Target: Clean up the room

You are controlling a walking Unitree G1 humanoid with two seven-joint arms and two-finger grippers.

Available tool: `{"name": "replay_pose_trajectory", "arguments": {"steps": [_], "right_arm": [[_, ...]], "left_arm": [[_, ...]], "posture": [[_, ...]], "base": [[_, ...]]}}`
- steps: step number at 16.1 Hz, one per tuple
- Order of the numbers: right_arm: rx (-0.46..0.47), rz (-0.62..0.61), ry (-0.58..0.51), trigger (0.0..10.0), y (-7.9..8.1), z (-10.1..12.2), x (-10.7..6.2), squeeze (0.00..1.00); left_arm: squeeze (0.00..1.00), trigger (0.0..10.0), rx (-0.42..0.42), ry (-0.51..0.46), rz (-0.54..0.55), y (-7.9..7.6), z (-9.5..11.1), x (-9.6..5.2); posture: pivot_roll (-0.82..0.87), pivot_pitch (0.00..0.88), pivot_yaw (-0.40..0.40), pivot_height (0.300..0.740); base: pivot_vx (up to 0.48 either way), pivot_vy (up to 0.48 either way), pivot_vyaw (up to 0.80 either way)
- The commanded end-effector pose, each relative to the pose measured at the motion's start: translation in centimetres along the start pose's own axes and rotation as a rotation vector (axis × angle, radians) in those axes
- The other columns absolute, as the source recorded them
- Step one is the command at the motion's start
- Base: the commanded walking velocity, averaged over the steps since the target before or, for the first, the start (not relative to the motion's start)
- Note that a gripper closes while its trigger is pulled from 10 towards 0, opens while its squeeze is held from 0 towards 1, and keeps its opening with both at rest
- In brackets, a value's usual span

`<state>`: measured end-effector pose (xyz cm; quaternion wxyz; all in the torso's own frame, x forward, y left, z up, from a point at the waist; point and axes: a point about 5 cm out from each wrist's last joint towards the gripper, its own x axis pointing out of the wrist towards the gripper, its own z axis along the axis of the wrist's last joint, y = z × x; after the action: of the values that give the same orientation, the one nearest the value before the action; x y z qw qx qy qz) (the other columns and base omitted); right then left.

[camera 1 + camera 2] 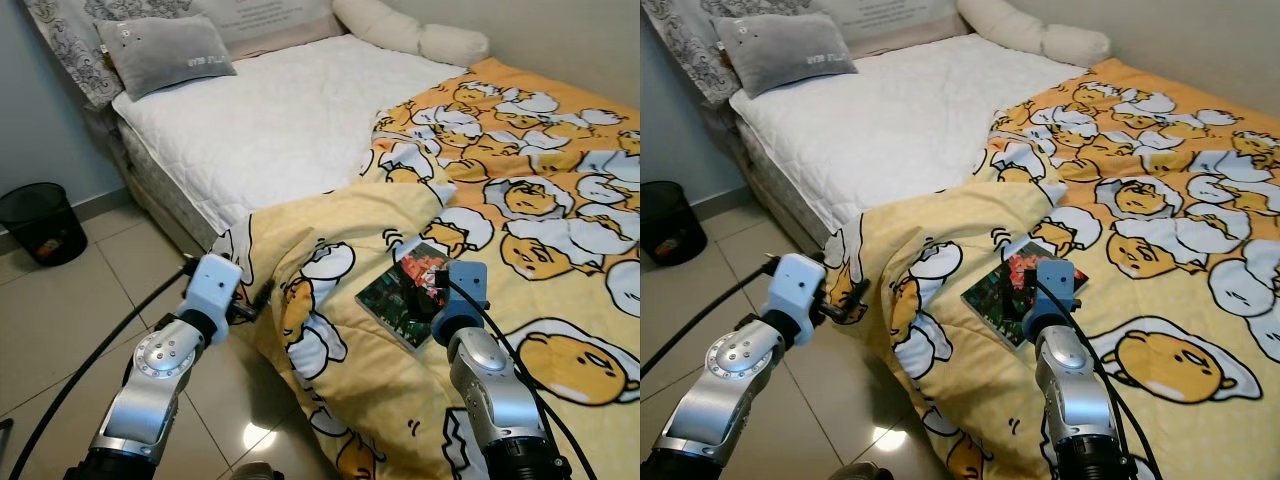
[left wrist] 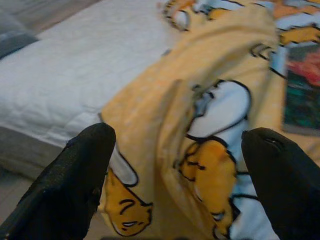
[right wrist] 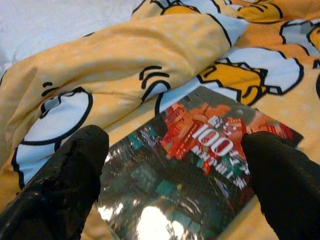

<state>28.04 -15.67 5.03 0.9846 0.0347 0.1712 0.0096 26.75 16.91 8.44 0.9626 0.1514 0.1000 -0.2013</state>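
Book: the book lies flat on the yellow blanket, near the edge of the bed. Its cover is glossy, dark green and red, with the white number 100 on it.
Right hand: the right hand hangs just above the book, its two black fingers spread wide, one over each side of the cover. It is holding nothing. The fingertips do not touch the cover.
Yellow blanket: it has a pattern of cartoon eggs, covers the right part of the bed and is bunched into a thick fold that hangs down over the bed edge toward the floor.
Left hand: the left hand is at the side of the bed, pointing at the hanging fold of the blanket. Its fingers are spread apart, with nothing between them.
Bed: the left part is bare white quilted mattress. A grey cushion lies at the head, a patterned pillow behind it, and a long white bolster along the wall.
Floor: light tiles, shiny. A black mesh wastebasket stands beside the bed, by the wall, well apart from both hands.
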Motion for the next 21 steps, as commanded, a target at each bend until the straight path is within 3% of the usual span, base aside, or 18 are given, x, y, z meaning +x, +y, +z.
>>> {"name": "replay_pose_trajectory", "arguments": {"steps": [1,3,4,7,9,10,15,19,21], "right_arm": [[0.021,0.004,0.01,10.0,-0.1,0.4,0.4,0.5],[0.137,-0.011,0.125,10.0,-0.4,-0.2,1.1,0.49],[0.231,-0.051,0.169,10.0,-0.9,-0.1,1.7,0.0],[0.443,-0.052,0.294,10.0,-1.3,-0.5,2.6,0.0],[0.461,-0.051,0.34,10.0,-1.6,-1.3,2.6,0.0],[0.464,-0.053,0.343,10.0,-1.6,-1.3,2.6,0.0],[0.741,0.021,0.349,10.0,-1.4,-1.8,2.7,0.0],[0.808,0.071,0.336,10.0,-1.6,-1.6,2.8,0.0],[0.803,0.054,0.375,10.0,-1.7,-2.6,2.9,0.0]], "left_arm": [[1.0,10.0,0.025,-0.003,-0.025,-0.1,0.3,0.1],[1.0,10.0,0.048,0.003,-0.133,-0.5,0.3,0.3],[1.0,10.0,0.06,0.0,-0.22,-0.7,0.6,0.4],[1.0,10.0,0.081,0.034,-0.449,-1.4,0.9,0.0],[1.0,10.0,0.089,0.069,-0.524,-1.7,0.6,-0.2],[1.0,10.0,0.091,0.071,-0.532,-1.7,0.6,-0.3],[0.99,10.0,0.08,0.085,-0.571,-1.7,0.6,-0.4],[0.99,10.0,0.082,0.091,-0.572,-1.5,0.5,-0.5],[0.99,10.0,0.082,0.095,-0.574,-1.5,0.4,-0.5]], "posture": [[0.09,0.0,0.007,0.74],[0.09,0.0,0.006,0.74],[0.09,0.0,0.007,0.74],[0.09,0.0,0.01,0.74],[0.09,0.0,0.01,0.74],[0.09,0.0,0.01,0.74],[0.09,0.0,0.012,0.74],[0.09,0.0,0.01,0.74],[0.09,0.0,0.012,0.74]], "base": [[0.0,0.0,0.0],[0.0,0.0,0.0],[0.0,0.0,0.0],[0.0,0.0,0.0],[0.0,0.0,0.0],[0.0,0.0,0.0],[0.0,0.0,0.0],[0.0,0.0,0.0],[0.0,0.0,0.0]]}}
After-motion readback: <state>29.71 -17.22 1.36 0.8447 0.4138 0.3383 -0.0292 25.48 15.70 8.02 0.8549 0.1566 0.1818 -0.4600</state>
